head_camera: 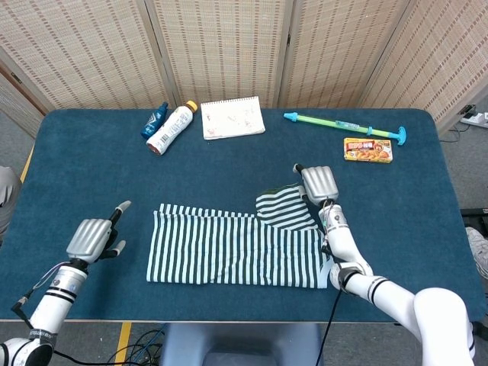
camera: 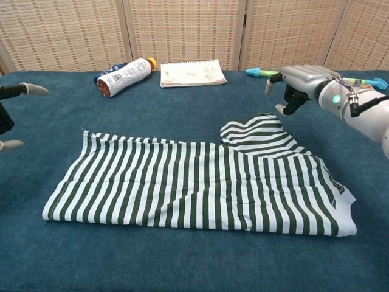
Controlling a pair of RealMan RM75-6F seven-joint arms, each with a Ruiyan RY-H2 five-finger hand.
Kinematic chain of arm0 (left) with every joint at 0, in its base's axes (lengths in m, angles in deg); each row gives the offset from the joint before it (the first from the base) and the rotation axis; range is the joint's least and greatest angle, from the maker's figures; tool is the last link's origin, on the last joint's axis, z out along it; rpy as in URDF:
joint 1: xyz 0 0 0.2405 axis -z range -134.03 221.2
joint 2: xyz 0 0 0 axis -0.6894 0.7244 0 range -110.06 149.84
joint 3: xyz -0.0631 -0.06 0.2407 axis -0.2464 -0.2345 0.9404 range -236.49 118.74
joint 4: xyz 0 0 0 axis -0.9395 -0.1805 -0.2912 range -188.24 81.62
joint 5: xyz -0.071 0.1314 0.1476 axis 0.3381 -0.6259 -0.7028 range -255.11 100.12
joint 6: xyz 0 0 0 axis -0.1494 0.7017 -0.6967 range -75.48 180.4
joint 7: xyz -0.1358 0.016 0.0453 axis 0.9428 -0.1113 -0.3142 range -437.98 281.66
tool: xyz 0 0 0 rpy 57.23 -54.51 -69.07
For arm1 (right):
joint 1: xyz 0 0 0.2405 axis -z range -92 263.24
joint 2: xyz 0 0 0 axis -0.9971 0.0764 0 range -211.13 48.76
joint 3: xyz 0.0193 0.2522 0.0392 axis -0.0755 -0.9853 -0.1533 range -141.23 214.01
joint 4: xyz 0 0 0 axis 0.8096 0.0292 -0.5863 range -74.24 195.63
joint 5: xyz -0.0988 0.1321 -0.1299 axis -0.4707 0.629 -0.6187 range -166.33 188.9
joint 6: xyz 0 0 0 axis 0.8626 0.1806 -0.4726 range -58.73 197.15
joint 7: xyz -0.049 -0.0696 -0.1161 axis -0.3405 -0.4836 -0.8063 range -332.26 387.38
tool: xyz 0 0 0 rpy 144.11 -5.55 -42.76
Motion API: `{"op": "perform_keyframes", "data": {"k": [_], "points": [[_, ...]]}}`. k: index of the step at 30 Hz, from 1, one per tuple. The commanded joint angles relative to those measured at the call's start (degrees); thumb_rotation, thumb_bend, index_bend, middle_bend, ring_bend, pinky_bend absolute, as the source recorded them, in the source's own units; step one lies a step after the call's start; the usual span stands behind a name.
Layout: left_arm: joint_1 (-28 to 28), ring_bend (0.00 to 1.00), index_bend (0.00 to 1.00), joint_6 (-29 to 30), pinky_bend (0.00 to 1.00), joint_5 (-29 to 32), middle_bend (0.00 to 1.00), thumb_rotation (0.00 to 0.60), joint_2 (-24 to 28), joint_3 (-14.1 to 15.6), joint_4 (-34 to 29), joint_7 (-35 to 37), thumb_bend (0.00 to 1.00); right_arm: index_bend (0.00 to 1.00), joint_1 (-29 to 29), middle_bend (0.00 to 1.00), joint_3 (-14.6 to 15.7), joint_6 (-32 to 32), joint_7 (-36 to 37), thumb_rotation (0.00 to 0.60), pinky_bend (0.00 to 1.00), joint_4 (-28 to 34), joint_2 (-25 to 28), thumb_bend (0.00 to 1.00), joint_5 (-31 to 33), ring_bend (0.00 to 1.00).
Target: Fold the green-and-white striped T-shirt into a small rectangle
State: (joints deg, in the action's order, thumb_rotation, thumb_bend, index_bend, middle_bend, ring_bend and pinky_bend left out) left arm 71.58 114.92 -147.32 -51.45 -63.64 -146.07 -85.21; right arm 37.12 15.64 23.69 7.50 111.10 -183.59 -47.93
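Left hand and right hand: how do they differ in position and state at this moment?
The left hand sits off the shirt's left edge over bare table, apart from the striped T-shirt; the right hand hovers at the folded-over sleeve near the shirt's upper right. In the chest view the left hand is mostly cut off at the frame edge, while the right hand shows whole. Both hold nothing, fingers apart.

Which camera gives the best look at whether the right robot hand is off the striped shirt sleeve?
The chest view: from the side, the right robot hand hangs above the folded sleeve, fingers apart, holding nothing. The head view looks down, so robot hand and sleeve edge overlap there.
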Motion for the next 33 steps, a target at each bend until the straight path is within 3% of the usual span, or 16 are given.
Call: {"op": "perform_keyframes", "data": {"k": [1, 11, 21, 33], "points": [[-0.1, 0.87, 0.0, -0.1, 1.0, 0.1, 0.93, 0.6, 0.0, -0.1, 0.0, 0.1, 0.38, 0.27, -1.2, 0.94, -0.6, 1.2, -1.5, 0.6, 1.0, 0.2, 0.3, 0.45, 1.7, 1.0], [-0.3, 0.87, 0.0, -1.0, 1.0, 0.4, 0.93, 0.6, -0.2, 0.0, 0.0, -0.1, 0.38, 0.27, -4.9, 0.94, 0.5, 6.8, -5.0, 0.6, 1.0, -2.9, -2.1, 0.45, 6.8, 1.0], [-0.7, 0.87, 0.0, -1.4, 1.0, 1.0, 0.93, 0.6, -0.2, -0.1, 0.4, 0.1, 0.38, 0.29, -7.2, 0.94, 2.0, 9.3, -5.7, 0.6, 1.0, -7.9, -5.3, 0.45, 8.1, 1.0], [-0.8, 0.87, 0.0, -1.7, 1.0, 0.9, 0.93, 0.6, -0.4, -0.2, 0.4, 0.1, 0.38, 0.35, -7.1, 0.94, 3.5, 9.5, -4.7, 0.6, 1.0, -8.9, -5.9, 0.43, 7.2, 1.0]]}}
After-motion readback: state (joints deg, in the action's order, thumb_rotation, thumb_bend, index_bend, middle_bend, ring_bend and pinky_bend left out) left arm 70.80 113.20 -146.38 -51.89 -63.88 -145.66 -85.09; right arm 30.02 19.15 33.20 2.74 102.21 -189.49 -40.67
